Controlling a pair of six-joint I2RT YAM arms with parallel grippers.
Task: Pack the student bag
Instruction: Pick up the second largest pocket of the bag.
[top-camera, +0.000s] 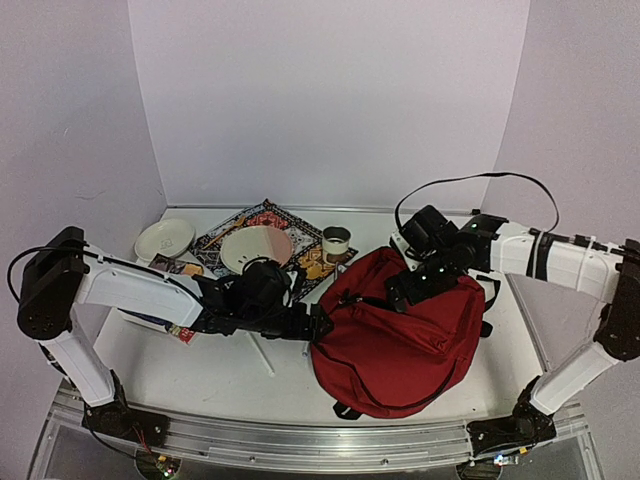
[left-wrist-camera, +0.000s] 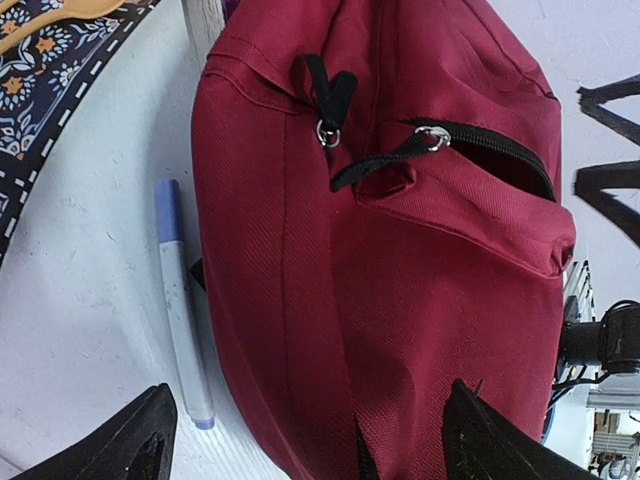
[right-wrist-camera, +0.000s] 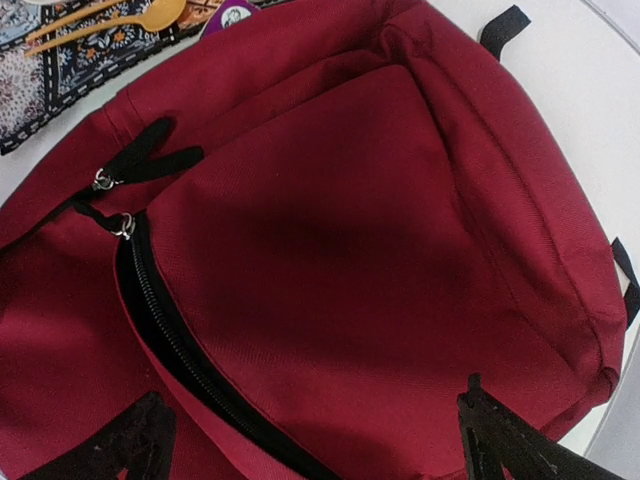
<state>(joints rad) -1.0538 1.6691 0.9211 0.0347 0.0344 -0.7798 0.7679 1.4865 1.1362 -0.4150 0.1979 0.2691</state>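
1. As the overhead view is read from its left edge, the left arm comes first. Its white links run almost level toward the centre, and the left gripper (top-camera: 316, 323) ends at the left side of the student bag (top-camera: 400, 350).
2. In the left wrist view its black fingers (left-wrist-camera: 140, 440) stand wide apart in the bottom corners and clamp nothing. Only their tips show.
3. Just left of the bag in that view lies a slim, smooth marker (left-wrist-camera: 182, 310) with a bluish cap. Whether it touches the fabric I cannot tell.
4. Above the left arm, at upper centre-left, stand a round white bowl (top-camera: 164, 240), a pale plate (top-camera: 256, 248) on a patterned mat (top-camera: 265, 213), and a small cup (top-camera: 336, 242).
5. The bag lies on the white table (top-camera: 220, 380) at lower centre-right. It is soft, rounded, dark-red twill. Its black zipper (left-wrist-camera: 490, 150) gapes a little, and the inside is too dark to read.
6. The right arm bends in from the right edge. The right gripper (top-camera: 400, 290) hangs over the bag's upper part, its jaws spread wide and holding nothing.
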